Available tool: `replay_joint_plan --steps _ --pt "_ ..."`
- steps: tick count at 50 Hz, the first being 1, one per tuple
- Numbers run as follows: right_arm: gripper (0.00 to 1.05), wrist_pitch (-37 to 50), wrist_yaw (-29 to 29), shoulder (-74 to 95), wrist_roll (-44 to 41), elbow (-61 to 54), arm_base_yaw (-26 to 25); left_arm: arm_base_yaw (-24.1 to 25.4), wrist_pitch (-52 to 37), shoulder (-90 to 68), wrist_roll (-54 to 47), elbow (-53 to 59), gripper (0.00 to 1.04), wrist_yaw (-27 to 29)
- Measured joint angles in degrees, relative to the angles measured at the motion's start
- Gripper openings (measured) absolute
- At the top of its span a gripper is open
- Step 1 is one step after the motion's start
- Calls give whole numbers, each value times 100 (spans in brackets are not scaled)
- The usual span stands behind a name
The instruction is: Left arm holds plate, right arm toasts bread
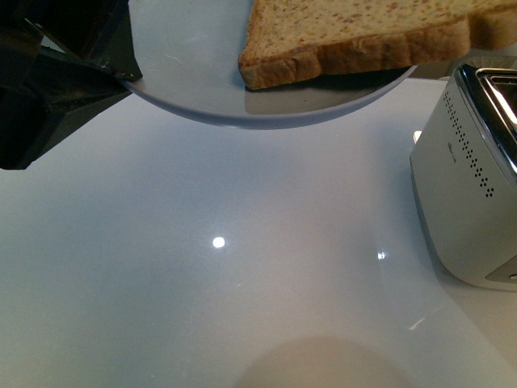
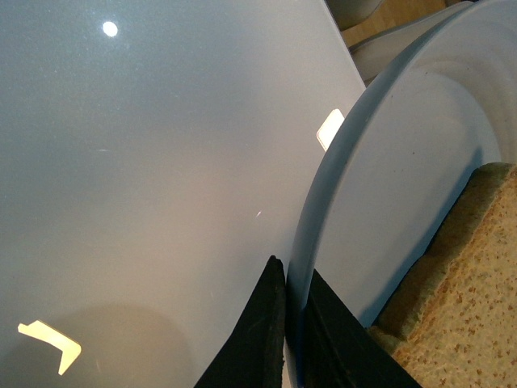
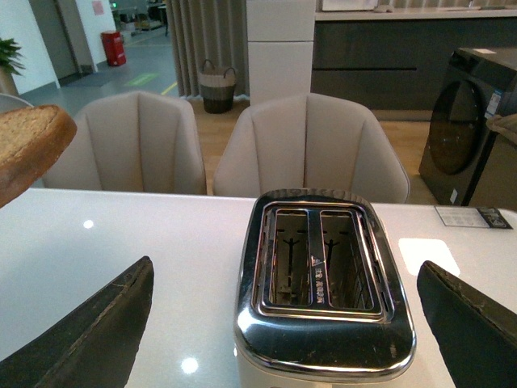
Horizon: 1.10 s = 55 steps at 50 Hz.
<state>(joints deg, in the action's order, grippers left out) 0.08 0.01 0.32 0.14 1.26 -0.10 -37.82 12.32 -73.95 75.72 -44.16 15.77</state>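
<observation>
The pale blue-grey plate [image 1: 186, 48] is held up above the white table at the top of the front view, with the bread [image 1: 355, 36] lying on its right half. My left gripper [image 1: 121, 73] is shut on the plate's left rim. In the left wrist view the black fingers [image 2: 271, 323] pinch the rim of the plate [image 2: 404, 186] between them, with the bread [image 2: 464, 299] just beside. My right gripper [image 3: 284, 271] is open and empty, its fingers spread on either side of the toaster [image 3: 323, 331]. A bread corner [image 3: 24, 145] shows at the edge of that view.
The white and chrome toaster [image 1: 472, 186] stands on the glossy white table [image 1: 202, 242] at the right, with two empty slots [image 3: 319, 259]. Beige chairs [image 3: 307, 145] stand beyond the table's far edge.
</observation>
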Motion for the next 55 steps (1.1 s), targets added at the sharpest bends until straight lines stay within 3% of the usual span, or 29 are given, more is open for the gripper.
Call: replay_joint_plan --steps 55 --pt "96 0 0 0 0 0 0 -216 13 -120 450 -129 3 74"
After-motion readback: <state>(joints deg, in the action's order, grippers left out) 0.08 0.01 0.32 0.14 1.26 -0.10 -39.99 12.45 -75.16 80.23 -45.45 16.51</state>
